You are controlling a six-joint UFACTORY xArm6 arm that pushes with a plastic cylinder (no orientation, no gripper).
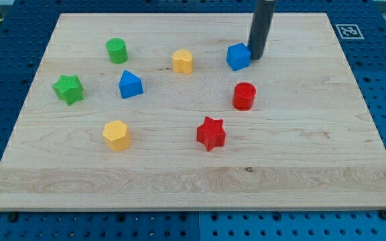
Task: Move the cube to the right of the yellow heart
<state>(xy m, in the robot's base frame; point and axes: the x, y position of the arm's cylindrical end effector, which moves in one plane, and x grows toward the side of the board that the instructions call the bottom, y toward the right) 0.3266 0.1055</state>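
Note:
The blue cube sits near the view's top, right of centre on the wooden board. The yellow heart lies to its left, with a gap between them. My tip is at the cube's right side, touching or almost touching it; the dark rod rises from there to the view's top edge.
On the wooden board also lie a red cylinder, a red star, a yellow hexagonal block, a blue triangular block, a green star and a green cylinder. A marker tag is at the top right corner.

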